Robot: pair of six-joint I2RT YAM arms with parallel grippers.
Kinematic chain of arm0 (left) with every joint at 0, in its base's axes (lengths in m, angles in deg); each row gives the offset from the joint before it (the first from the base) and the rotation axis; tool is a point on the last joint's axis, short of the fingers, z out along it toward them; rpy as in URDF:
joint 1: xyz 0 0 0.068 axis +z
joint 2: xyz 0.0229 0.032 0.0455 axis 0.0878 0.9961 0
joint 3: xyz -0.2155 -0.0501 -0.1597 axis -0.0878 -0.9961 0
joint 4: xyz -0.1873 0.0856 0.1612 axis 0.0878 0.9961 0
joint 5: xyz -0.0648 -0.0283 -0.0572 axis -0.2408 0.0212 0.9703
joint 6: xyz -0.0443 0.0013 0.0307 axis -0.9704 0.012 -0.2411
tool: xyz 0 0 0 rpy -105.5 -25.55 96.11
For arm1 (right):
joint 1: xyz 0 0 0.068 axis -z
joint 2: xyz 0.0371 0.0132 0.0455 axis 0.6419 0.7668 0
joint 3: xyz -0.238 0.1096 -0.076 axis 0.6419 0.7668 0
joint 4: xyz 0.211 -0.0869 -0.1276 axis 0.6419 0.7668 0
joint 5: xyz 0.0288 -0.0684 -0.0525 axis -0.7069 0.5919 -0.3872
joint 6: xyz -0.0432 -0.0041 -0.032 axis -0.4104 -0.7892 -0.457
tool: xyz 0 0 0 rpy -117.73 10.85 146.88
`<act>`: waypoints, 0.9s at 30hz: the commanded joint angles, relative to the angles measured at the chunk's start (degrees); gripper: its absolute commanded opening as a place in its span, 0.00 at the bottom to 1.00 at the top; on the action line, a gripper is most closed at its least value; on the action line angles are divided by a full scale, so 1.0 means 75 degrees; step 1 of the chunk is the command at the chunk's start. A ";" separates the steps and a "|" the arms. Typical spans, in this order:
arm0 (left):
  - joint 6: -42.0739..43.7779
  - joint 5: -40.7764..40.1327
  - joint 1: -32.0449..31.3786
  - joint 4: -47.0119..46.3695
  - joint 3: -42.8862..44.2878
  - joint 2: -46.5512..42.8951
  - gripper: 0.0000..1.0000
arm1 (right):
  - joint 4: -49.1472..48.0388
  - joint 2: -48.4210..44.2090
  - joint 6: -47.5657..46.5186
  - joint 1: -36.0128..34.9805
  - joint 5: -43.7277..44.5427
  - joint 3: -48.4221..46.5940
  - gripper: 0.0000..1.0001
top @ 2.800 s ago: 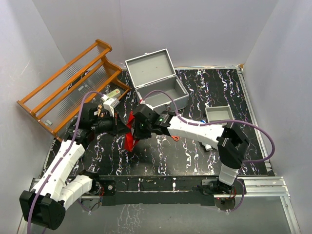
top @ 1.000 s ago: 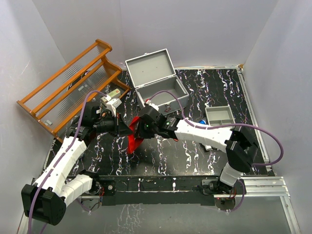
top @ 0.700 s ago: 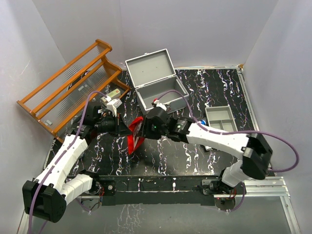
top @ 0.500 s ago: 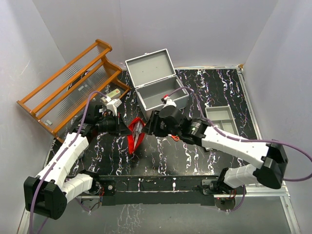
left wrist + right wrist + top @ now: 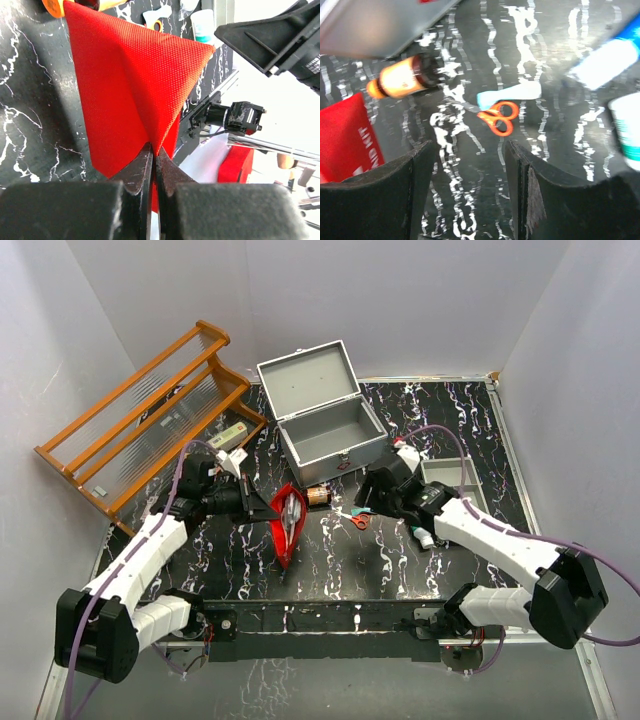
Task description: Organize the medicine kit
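The medicine kit stands beyond the right gripper, jaws apart, empty; left gripper pinches red pouch.

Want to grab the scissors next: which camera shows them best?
Right wrist: the orange-handled scissors lie mid-frame ahead of its open fingers, slightly blurred. Top external shows them tiny; left wrist, at most a sliver beyond the red pouch.

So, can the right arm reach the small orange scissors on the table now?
Probably yes: the right gripper hangs open close over the scissors, and nothing lies between them.
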 commanded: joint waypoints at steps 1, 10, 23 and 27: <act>-0.0981 0.0611 -0.0023 -0.0948 -0.0307 -0.0181 0.00 | 0.0066 0.0122 -0.0181 0.0484 0.0293 0.0198 0.57; -0.0900 0.0514 -0.0033 -0.1176 -0.0793 0.0143 0.00 | -0.0630 0.0605 0.2754 0.0507 0.0699 0.0840 0.50; -0.0403 0.0480 -0.0035 -0.0863 -0.0832 0.0228 0.00 | -0.0673 0.1677 0.3659 0.0569 0.1279 0.0541 0.50; -0.0328 0.0486 -0.0034 -0.0823 -0.0831 0.0261 0.00 | -0.0806 0.2146 0.3645 0.0631 0.1232 0.0338 0.49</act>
